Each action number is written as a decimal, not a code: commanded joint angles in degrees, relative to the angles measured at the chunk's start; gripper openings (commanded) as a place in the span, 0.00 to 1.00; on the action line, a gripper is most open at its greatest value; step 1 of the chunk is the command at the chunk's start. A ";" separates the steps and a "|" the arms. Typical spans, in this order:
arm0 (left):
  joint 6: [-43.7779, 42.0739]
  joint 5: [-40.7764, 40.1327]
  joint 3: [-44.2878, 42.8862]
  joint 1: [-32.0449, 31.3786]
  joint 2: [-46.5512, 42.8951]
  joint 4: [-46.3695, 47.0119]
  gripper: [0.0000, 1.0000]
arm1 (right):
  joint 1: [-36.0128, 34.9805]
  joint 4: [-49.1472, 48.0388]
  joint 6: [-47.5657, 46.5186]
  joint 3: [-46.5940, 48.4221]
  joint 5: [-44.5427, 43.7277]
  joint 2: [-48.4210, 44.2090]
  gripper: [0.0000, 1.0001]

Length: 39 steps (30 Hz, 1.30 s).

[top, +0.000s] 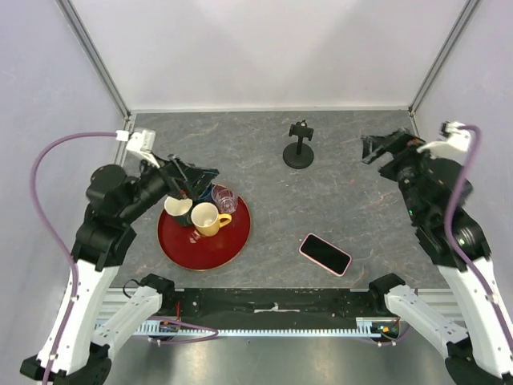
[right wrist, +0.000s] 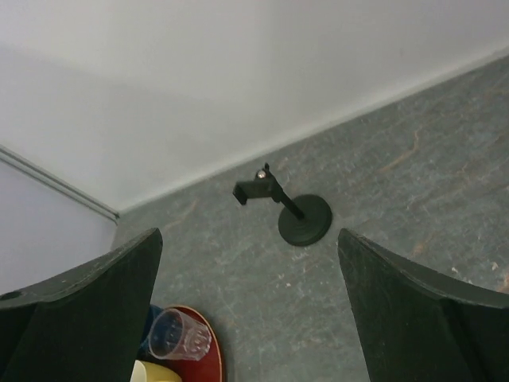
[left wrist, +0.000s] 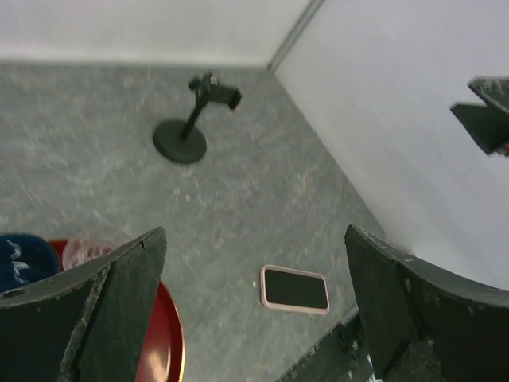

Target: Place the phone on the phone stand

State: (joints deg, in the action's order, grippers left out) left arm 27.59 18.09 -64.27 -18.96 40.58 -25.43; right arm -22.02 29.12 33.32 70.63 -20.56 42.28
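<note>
The stand (right wrist: pixel 298 215) sits upright on the grey surface (right wrist: pixel 398 207) by the far wall, between the gripper's (right wrist: pixel 248 235) wide-apart fingers. Nearer, at left, a red tray (right wrist: pixel 213 350) holds a glass (right wrist: pixel 176 336) and a yellow mug (right wrist: pixel 155 372).

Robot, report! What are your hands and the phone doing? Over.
Left gripper open, empty. Right gripper open, empty. Phone flat on table, near edge, untouched. Phone stand bare; nothing between them.

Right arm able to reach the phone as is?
Probably yes. The phone lies flat on the table, apart from the red tray, nothing over it; the right end effector is open and empty.
</note>
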 commanded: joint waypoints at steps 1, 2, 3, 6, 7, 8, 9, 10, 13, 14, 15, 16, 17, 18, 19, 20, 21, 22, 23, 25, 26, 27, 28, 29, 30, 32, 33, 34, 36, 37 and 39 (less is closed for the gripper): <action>1.67 8.71 -2.70 0.24 4.15 -6.29 0.99 | -0.30 2.87 1.57 1.09 2.98 6.31 0.98; 1.85 9.59 -2.27 0.24 5.81 -7.26 0.99 | -0.30 2.78 1.75 0.74 3.33 7.97 0.98; 1.85 10.82 -2.00 0.24 6.44 -7.53 0.99 | -0.30 2.87 1.83 0.30 3.50 8.77 0.98; 2.73 12.93 -0.51 0.24 9.16 -7.71 0.99 | -0.30 3.83 1.49 0.30 3.51 12.38 0.98; 3.34 13.37 -0.24 0.24 9.95 -7.79 0.99 | -0.22 4.18 0.44 0.30 3.24 13.26 0.98; 3.60 14.34 0.19 0.24 11.53 -7.62 0.99 | -0.30 3.93 -0.88 -0.05 3.50 14.74 0.98; 3.87 15.13 0.46 0.24 12.41 -7.53 0.99 | -0.30 3.05 -2.54 -1.10 4.38 15.45 0.98; 4.39 15.92 0.98 0.24 13.29 -7.18 0.99 | -0.22 0.00 -5.00 -2.07 7.43 16.07 0.98; 5.53 20.14 2.56 -0.02 15.84 -5.34 0.96 | -0.30 -6.25 -13.35 -4.45 12.20 21.58 0.98; 5.89 21.71 2.92 -0.46 16.28 -4.81 0.95 | -0.30 -6.79 -15.72 -3.49 12.29 23.62 0.98; 6.24 21.99 3.36 -0.81 16.46 -4.19 0.94 | -0.22 -6.71 -16.70 -2.35 12.12 25.90 0.98; 6.77 22.43 4.06 -1.16 16.38 -3.93 0.94 | -0.22 -6.80 -17.67 -1.21 12.29 30.53 0.97; 6.86 22.43 4.33 -1.86 16.11 -3.84 0.93 | -0.22 -6.80 -19.33 1.33 12.12 33.01 0.96; 6.95 22.26 4.68 -2.30 15.24 -3.84 0.93 | -0.22 -6.63 -19.96 2.83 11.68 35.39 0.95; 7.38 22.17 5.46 -2.57 14.62 -3.84 0.93 | -0.22 -6.36 -20.48 4.32 11.51 39.68 0.92; 7.47 22.25 5.82 -3.09 14.01 -3.84 0.93 | -0.22 -6.45 -21.01 6.78 11.24 41.63 0.91; 7.82 22.26 6.26 -3.19 13.22 -3.84 0.93 | -0.22 -6.97 -21.71 7.84 10.81 43.48 0.91; 8.00 22.34 7.22 -3.27 11.73 -3.92 0.93 | -0.22 -7.32 -21.81 9.16 10.45 47.15 0.89; 8.26 22.34 7.66 -3.36 10.85 -4.10 0.93 | -0.22 -7.15 -21.81 11.96 10.01 48.93 0.88; 8.70 22.43 8.72 -3.45 8.83 -4.71 0.93 | -0.21 -7.24 -21.63 14.61 9.22 53.84 0.84; 8.62 22.26 8.98 -3.45 8.30 -5.06 0.93 | -0.22 -7.41 -21.46 16.97 8.87 55.44 0.82; 8.36 22.17 8.99 -3.45 7.94 -5.50 0.93 | -0.22 -7.42 -21.28 18.30 8.69 56.93 0.76; 8.27 22.08 9.07 -3.45 7.42 -5.94 0.93 | -0.22 -7.42 -21.28 19.53 8.95 59.56 0.74; 8.26 21.99 9.08 -3.45 7.15 -6.64 0.93 | -0.22 -7.33 -21.28 21.81 9.04 60.80 0.71; 8.00 21.90 9.08 -3.45 6.97 -6.91 0.92 | -0.22 -7.33 -21.11 22.79 9.04 61.86 0.67; 8.00 21.82 9.08 -3.54 6.71 -7.26 0.92 | -0.22 -7.50 -20.40 25.33 7.64 64.76 0.65; 8.00 21.82 9.16 -3.45 6.62 -7.35 0.92 | -0.13 -7.50 -20.23 26.22 7.29 65.55 0.62; 8.00 21.90 9.16 -3.54 6.62 -7.35 0.92 | -0.21 -7.24 -20.31 27.01 6.85 67.21 0.60; 8.18 21.99 9.16 -3.54 6.44 -7.35 0.92 | -0.22 -6.63 -20.05 29.03 6.06 68.45 0.57; 8.26 21.99 9.08 -3.54 6.44 -7.44 0.92 | -0.22 -6.45 -19.96 29.47 5.53 68.98 0.55; 8.18 21.91 8.99 -3.54 6.36 -7.44 0.92 | -0.22 -6.62 -19.52 29.39 4.92 68.99 0.49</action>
State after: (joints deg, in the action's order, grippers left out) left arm 34.11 38.11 -55.31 -22.26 47.51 -32.53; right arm -22.46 23.16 13.41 97.34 -11.86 110.34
